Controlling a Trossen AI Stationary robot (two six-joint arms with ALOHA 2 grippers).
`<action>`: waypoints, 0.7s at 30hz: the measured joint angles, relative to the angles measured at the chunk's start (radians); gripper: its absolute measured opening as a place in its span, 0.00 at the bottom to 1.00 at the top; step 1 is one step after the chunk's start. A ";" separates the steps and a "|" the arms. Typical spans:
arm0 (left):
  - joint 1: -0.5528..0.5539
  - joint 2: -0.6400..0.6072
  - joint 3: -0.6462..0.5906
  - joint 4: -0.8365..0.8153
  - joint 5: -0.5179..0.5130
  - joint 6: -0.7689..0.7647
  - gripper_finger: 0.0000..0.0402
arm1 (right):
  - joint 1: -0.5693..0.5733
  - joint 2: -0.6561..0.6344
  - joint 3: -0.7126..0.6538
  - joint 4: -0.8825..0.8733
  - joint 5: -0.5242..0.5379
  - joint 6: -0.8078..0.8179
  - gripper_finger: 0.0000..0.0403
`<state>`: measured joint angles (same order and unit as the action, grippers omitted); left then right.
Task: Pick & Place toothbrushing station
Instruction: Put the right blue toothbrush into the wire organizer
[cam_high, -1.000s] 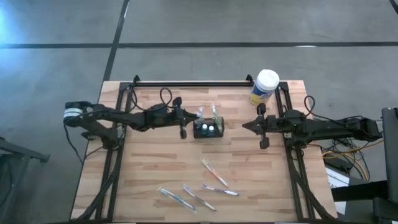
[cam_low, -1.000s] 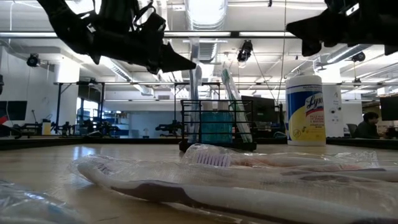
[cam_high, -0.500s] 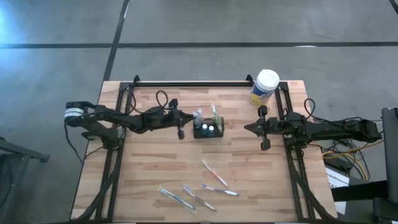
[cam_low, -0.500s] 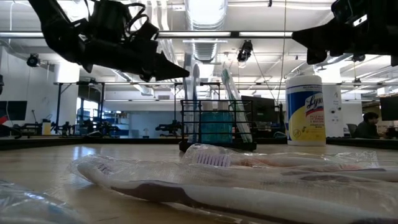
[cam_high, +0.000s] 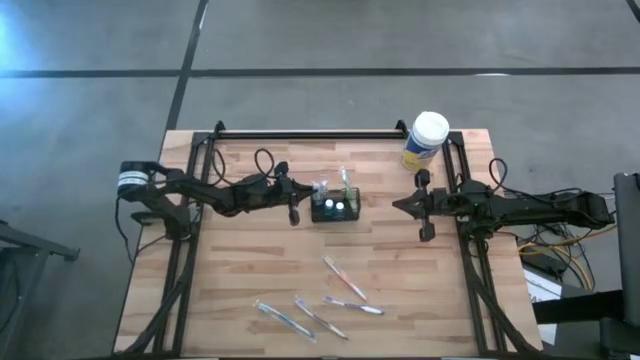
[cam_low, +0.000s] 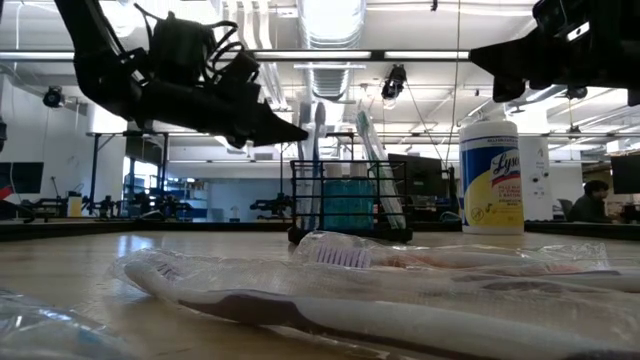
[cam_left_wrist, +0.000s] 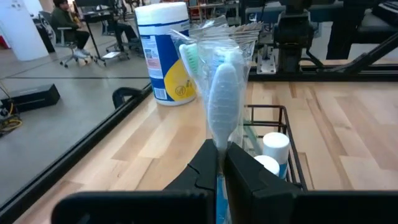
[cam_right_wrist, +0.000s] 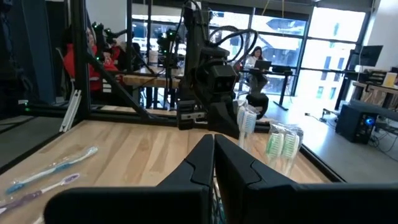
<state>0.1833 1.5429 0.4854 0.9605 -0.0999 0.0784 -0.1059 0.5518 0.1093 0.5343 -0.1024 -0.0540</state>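
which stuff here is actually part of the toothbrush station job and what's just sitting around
Part of the job:
- black wire-mesh caddy, two wrapped brushes standing in it
- four wrapped toothbrushes lying at the table's near edge
- left pincer, shut, beside the caddy
- right pincer, shut, waiting to the caddy's right

Just lying about:
- wipes canister, at the far right corner

A light wooden table (cam_high: 240, 270) with a butcher-block grain, seen from above. Near its middle stands a small black wire-mesh caddy (cam_high: 334, 208) — the toothbrushing station — with wrapped toothbrushes standing in it. At the far right corner stands a round canister (cam_high: 425, 140) with a white lid and yellow label. Toward the near edge lie four loose wrapped toothbrushes (cam_high: 344, 277) — scattered close together, each at a different angle.
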 joint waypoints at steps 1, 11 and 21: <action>0.000 0.008 0.000 0.007 -0.001 0.000 0.03 | 0.000 0.002 0.000 0.001 0.000 0.000 0.02; 0.006 0.025 0.002 0.017 -0.022 -0.010 0.08 | 0.001 0.015 0.000 -0.002 0.000 -0.001 0.02; 0.008 0.023 -0.001 0.000 0.036 -0.076 0.35 | 0.001 0.014 0.000 -0.003 0.000 -0.001 0.02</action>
<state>0.1909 1.5658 0.4847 0.9606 -0.0644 0.0020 -0.1051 0.5655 0.1093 0.5316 -0.1028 -0.0547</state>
